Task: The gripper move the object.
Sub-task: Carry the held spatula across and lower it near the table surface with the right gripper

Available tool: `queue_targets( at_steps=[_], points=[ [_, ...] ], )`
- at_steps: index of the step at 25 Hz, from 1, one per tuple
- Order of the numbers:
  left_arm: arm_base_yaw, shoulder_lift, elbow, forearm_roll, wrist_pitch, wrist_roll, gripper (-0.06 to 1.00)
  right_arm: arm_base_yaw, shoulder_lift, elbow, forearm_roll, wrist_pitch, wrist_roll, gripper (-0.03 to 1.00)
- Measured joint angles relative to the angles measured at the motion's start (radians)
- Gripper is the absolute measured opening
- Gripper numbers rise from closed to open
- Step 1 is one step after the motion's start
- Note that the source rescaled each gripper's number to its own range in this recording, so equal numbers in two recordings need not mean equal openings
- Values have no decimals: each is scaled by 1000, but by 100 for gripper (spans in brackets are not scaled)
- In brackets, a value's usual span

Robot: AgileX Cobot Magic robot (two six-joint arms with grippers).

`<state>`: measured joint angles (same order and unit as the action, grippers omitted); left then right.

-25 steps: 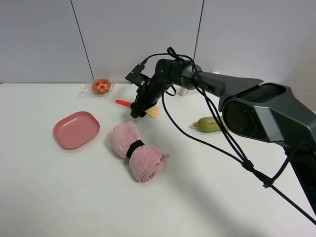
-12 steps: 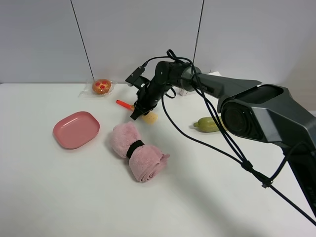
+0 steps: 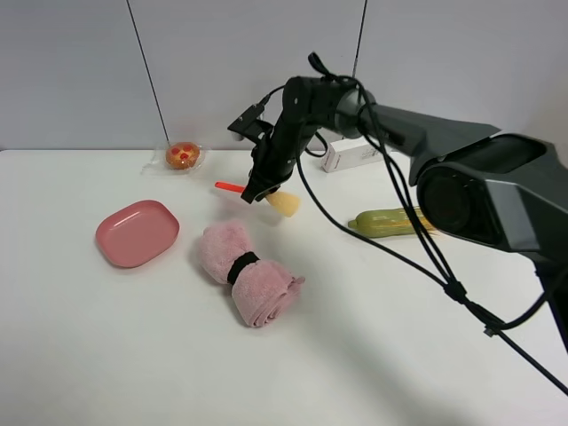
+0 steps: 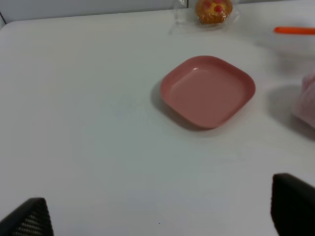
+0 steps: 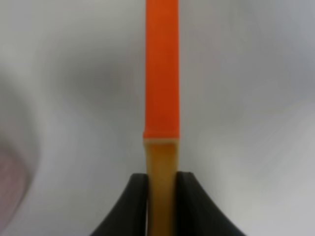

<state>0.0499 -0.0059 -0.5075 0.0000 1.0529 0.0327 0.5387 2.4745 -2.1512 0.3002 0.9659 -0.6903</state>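
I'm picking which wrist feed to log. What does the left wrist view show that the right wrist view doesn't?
Only the left wrist view: the pink rounded-square plate, the wrapped orange pastry, and the left gripper, open. Only the right wrist view: the right gripper shut on the small toy spatula, at its amber-brown neck. Both: the spatula's red-orange handle and the white table.
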Motion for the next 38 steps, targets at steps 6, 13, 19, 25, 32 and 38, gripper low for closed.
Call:
queue_targets(
  at_steps=[6, 13, 19, 25, 32, 38],
  points=[
    [0, 0, 0, 0, 0, 0, 100, 0, -174, 0, -61, 218, 0, 1],
    [0, 0, 0, 0, 0, 0, 100, 11, -326, 0, -113, 240, -2, 1],
    [0, 0, 0, 0, 0, 0, 100, 56, -469, 61, -186, 243, 53, 1],
    [0, 0, 0, 0, 0, 0, 100, 91, -721, 372, -200, 243, 50, 1],
    [0, 0, 0, 0, 0, 0, 100, 100, -1063, 815, -190, 251, -26, 1],
    [0, 0, 0, 0, 0, 0, 100, 17, -1315, 1187, -195, 131, -244, 1]
  ],
)
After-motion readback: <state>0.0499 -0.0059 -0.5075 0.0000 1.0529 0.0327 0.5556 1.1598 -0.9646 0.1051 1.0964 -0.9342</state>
